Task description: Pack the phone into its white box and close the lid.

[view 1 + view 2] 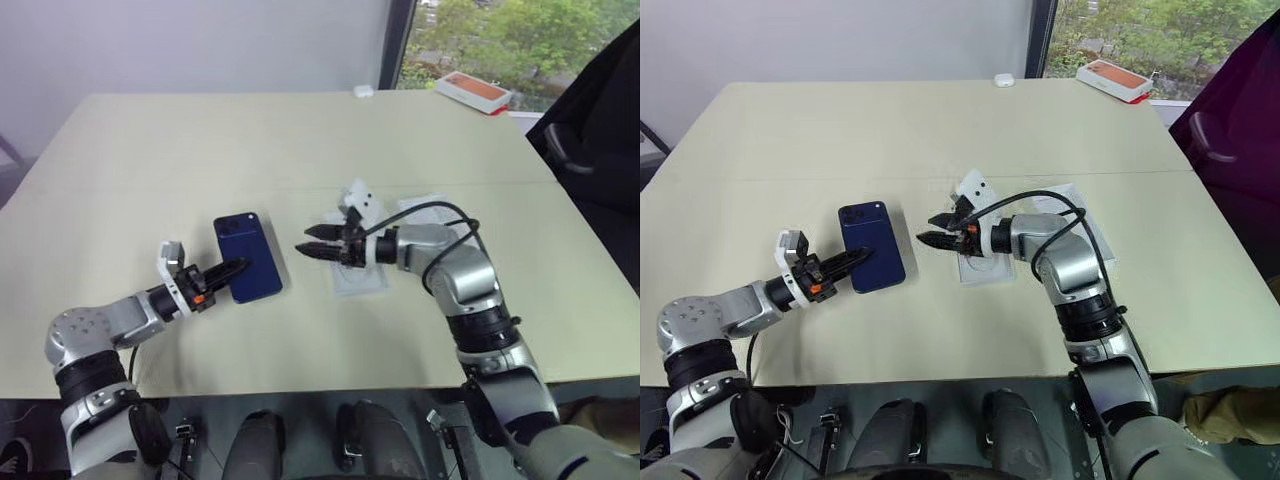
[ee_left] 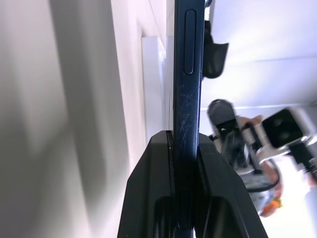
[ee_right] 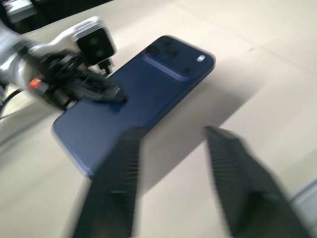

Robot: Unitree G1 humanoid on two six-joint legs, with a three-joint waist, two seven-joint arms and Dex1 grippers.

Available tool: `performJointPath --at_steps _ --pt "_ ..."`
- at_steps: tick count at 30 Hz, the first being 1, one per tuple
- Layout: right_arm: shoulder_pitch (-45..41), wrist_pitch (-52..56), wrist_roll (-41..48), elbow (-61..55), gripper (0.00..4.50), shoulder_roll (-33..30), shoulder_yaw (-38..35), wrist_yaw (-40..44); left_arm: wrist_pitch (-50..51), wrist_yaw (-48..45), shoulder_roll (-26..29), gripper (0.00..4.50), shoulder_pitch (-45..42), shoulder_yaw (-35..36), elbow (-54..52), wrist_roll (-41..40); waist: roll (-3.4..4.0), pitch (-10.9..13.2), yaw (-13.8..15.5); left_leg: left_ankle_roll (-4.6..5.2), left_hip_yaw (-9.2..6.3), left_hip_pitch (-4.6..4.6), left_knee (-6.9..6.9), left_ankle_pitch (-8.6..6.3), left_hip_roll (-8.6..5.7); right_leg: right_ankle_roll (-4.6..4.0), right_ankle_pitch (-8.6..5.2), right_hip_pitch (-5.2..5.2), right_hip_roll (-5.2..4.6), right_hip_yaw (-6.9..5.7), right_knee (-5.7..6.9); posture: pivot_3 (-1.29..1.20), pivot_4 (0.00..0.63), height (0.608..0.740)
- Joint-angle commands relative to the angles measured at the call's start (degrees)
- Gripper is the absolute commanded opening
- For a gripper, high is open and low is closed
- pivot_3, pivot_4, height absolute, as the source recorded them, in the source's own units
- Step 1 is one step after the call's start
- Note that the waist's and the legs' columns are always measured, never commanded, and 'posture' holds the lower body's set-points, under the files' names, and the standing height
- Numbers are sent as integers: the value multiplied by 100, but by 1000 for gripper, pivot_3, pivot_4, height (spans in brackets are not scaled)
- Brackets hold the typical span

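Gripping the phone (image 1: 248, 256) by its left edge, the left end effector (image 1: 232, 269) holds it dark-blue back up, just over the beige tabletop (image 1: 300, 150), in the left eye view. The right end effector (image 1: 312, 241) hovers just beside the phone's right edge, fingers parted and empty. Beneath that arm lie white packaging pieces (image 1: 360, 280), though which is the tray or cover is hard to tell. A flat orange-topped box (image 1: 474, 90) sits at the far right corner.

The left wrist view shows the phone (image 2: 187, 99) edge-on, clamped between the two black fingers (image 2: 148, 198).

In the right wrist view, the spread, blurred fingers (image 3: 116, 183) frame the phone (image 3: 143, 94), with the left end effector (image 3: 106, 91) pinching its far side.
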Motion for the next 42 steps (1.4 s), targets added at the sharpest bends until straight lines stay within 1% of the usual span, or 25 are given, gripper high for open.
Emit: performJointPath --at_steps 1,3,5,8,10,13,17,24,28,33,34,35,36,37,38,42 --pt "305 -322 195 -573 3292 -524 12 420 188 123 31 0 -232 403 138 -356 0 0 15 1 -1 -1 0 0 -1 1 0 0 2 -1 -1 0 150 740" --pt "572 -255 353 -860 3292 -977 134 817 270 199 70 0 -229 427 212 -426 -1 1 16 4 -2 -5 0 -2 -2 3 -2 0 5 -4 -7 0 150 740" --pt "857 -718 10 -983 3292 -1463 498 1045 288 252 125 0 -188 354 237 -599 -4 2 13 7 0 -7 -3 -4 -4 8 -4 1 4 -4 -12 0 150 740" --pt "1009 -1387 -436 -785 3292 -1776 832 1032 288 339 138 0 -171 342 245 -754 -6 4 -17 9 2 -6 -3 -5 -4 10 -6 1 2 -2 -16 0 150 740" --pt "1014 -1708 -663 -615 3292 -1820 960 952 288 401 138 0 -151 297 205 -777 -6 4 -21 8 2 -3 -3 -5 1 10 -6 1 3 -2 -15 0 150 740" --pt "895 -1992 -880 -259 3292 -1722 989 767 288 495 85 0 -141 210 95 -724 -7 4 7 4 -2 -2 -3 -3 3 9 -5 1 7 -3 -12 0 150 740" --pt "786 -2342 -1038 59 3292 -1814 1026 853 288 542 63 0 -159 221 77 -755 -8 5 14 0 1 -3 0 0 -1 7 -4 3 3 -3 -12 0 150 740" --pt "740 -2411 -1068 142 3292 -1969 977 1080 276 614 -24 0 -121 243 0 -749 -8 5 20 0 1 -5 -1 0 0 8 -5 3 -3 -3 -16 0 150 740" --pt "763 -2524 -1322 256 3292 -2191 1105 1183 235 664 -130 0 -68 197 -125 -726 -8 5 22 0 2 -5 -1 0 -1 8 -5 3 -5 -3 -17 0 150 740" --pt "770 -2519 -1368 292 3292 -2227 1114 1251 215 711 -172 0 -39 178 -217 -714 -8 5 25 0 1 -3 -1 0 -1 8 -5 6 -4 -3 -17 0 150 740" --pt "766 -2567 -1428 329 2775 -2237 1136 1237 213 721 -178 0 -37 182 -227 -718 -8 5 24 0 1 -3 0 0 -1 8 -5 6 -4 -3 -17 0 150 740" --pt "763 -2580 -1442 366 2490 -2225 1130 1226 205 731 -183 0 -42 186 -233 -719 -8 4 24 0 1 -3 0 0 -1 8 -5 6 -4 -3 -17 0 150 740" --pt "758 -2584 -1451 400 2035 -2205 1121 1213 199 739 -186 0 -47 188 -235 -718 -8 4 24 0 1 -2 0 0 -1 8 -5 7 -5 -3 -17 0 150 740" --pt "771 -2579 -1452 400 1488 -2205 1135 1243 201 744 -188 0 -45 182 -248 -718 -8 4 27 0 1 -2 0 0 -1 8 -5 7 -5 -3 -17 0 150 740" --pt "782 -2585 -1458 395 1061 -2202 1149 1257 198 754 -192 0 -46 185 -253 -719 -9 4 27 0 1 -2 0 0 -2 8 -5 8 -5 -3 -17 0 150 740" --pt "815 -2611 -1530 352 1061 -2162 1177 1228 208 779 -199 0 -36 186 -276 -726 -14 1 25 0 1 4 2 0 -2 8 -5 14 -5 -4 -17 0 150 740"
